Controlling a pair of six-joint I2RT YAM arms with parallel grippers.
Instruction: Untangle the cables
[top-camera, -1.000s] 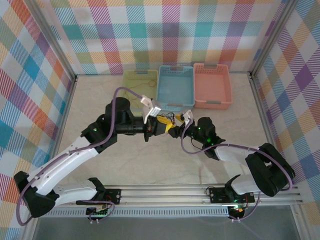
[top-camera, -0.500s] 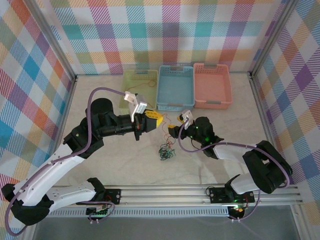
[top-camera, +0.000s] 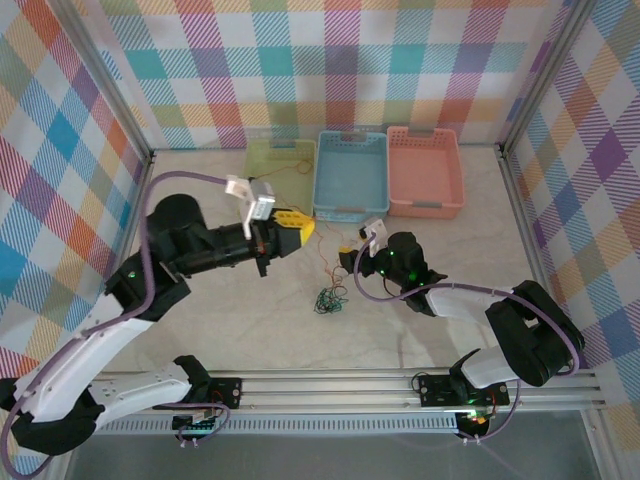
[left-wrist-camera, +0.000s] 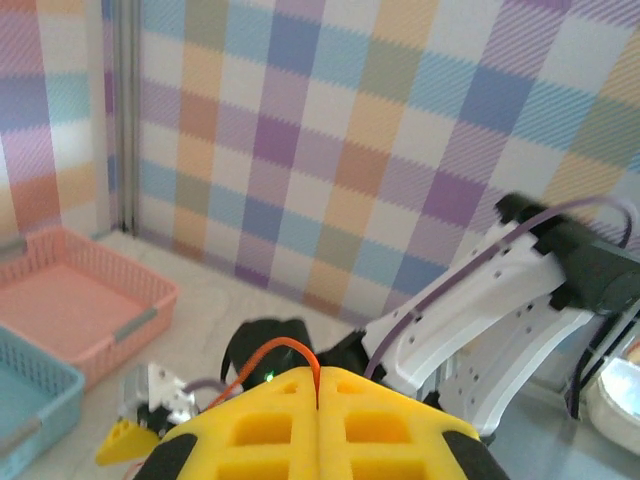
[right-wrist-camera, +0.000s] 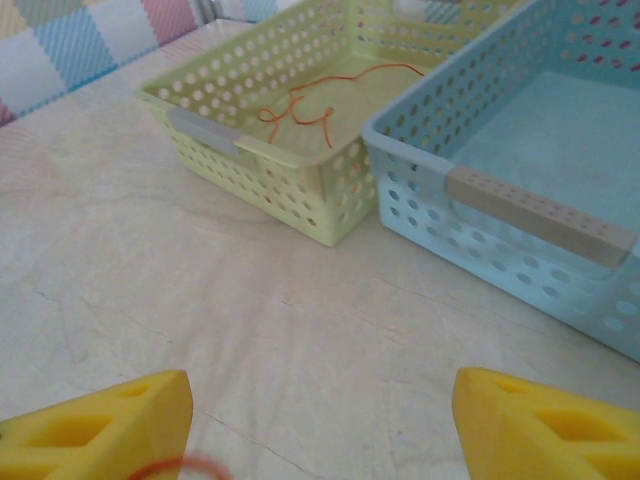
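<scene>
The left arm (top-camera: 100, 335) and right arm (top-camera: 465, 300) are glossy white plastic link shells joined by matte black cylindrical joint housings (top-camera: 185, 245). A thick lilac-grey cable (top-camera: 195, 175) loops outside each arm. Small green lights (top-camera: 393, 256) glow on the black joints. The left gripper (top-camera: 303, 228) has yellow block fingers (left-wrist-camera: 270, 430) with square recesses; the right gripper (right-wrist-camera: 320, 425) has yellow wedge tips. A white angular bracket (top-camera: 250, 192) tops each wrist. Black base blocks (top-camera: 440, 388) meet a silver aluminium rail (top-camera: 330, 385).
</scene>
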